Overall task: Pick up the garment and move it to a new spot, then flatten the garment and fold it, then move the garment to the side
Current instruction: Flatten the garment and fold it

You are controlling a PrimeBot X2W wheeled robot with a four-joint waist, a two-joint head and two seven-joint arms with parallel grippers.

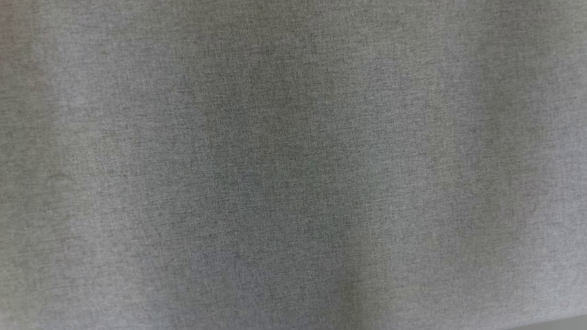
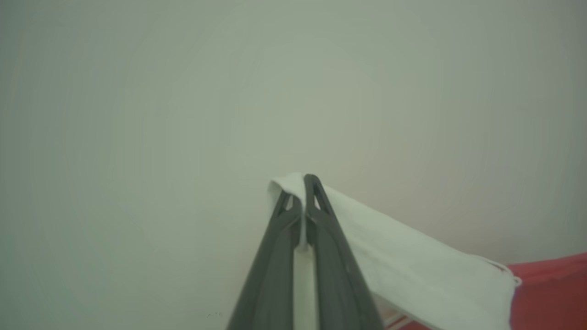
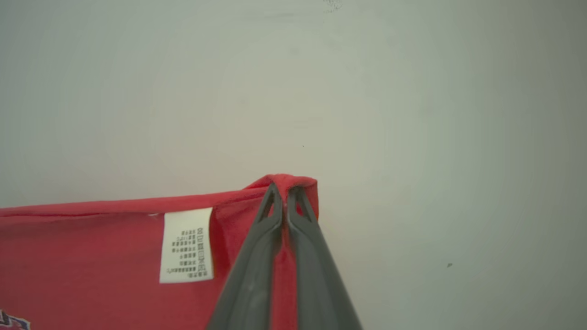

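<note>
Garment [image 3: 91, 256] corners sit pinched in both pincers. In the right wrist view, the right pincer [image 3: 285, 195] is clamped tight on a bunched red corner, the fabric humped over the two fingertips. Just beside its fingers, a white care label [image 3: 187, 245] with small dark print lies flat against the red cloth, and a scrap of dark print [image 3: 11, 320] shows at that view's lower left corner.

In the left wrist view, the left pincer [image 2: 302, 192] is closed on a white band [image 2: 412, 266] of the same piece. The band runs away to the lower right, where it meets the red cloth.

Behind each grip lies a plain pale surface [image 3: 412, 114]; I cannot tell whether it is the desk. The head view shows grey woven cloth [image 1: 293, 165] close up.
</note>
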